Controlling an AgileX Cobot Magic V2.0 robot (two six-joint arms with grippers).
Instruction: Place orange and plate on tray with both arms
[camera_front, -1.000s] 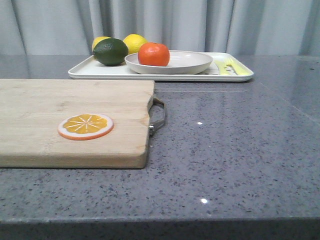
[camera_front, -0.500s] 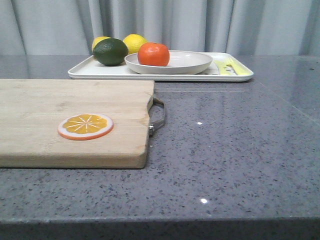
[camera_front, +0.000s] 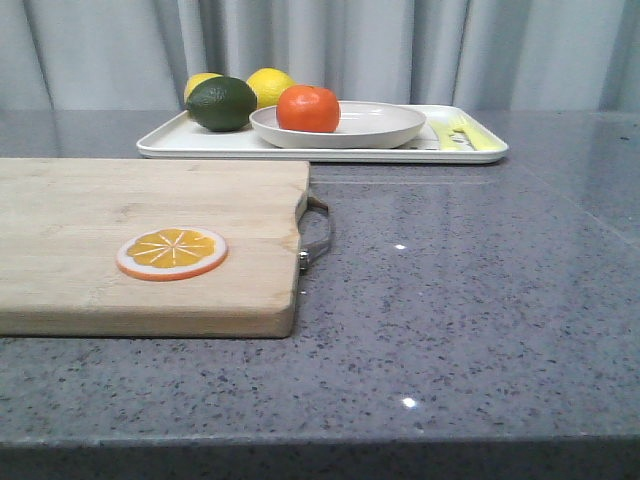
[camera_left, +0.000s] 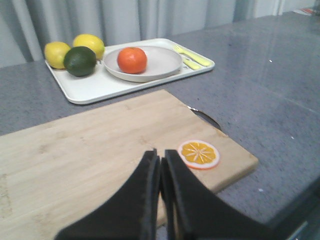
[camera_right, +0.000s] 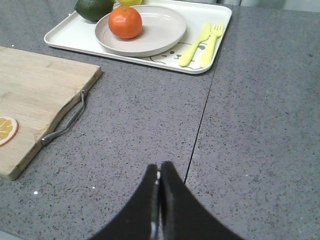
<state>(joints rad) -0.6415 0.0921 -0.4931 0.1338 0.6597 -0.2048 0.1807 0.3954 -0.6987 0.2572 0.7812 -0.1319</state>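
Far beyond both clenched, empty claws, left (camera_left: 160, 165) and right (camera_right: 159, 172), the glossy round orange (camera_front: 308, 108) sits on the off-white round plate (camera_front: 385, 127) on the rectangular white tray (camera_front: 170, 144).

A glossy orange (camera_front: 308, 108) is sitting on the left side of a shallow off-white plate (camera_front: 375, 128). The plate is resting on a white rectangular tray (camera_front: 170, 142) in the upper middle of the frame.

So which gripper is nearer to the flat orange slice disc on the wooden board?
Left. The left gripper is shut just beside the orange slice disc over the wooden cutting board; the right gripper is over bare counter beyond the board's handle.
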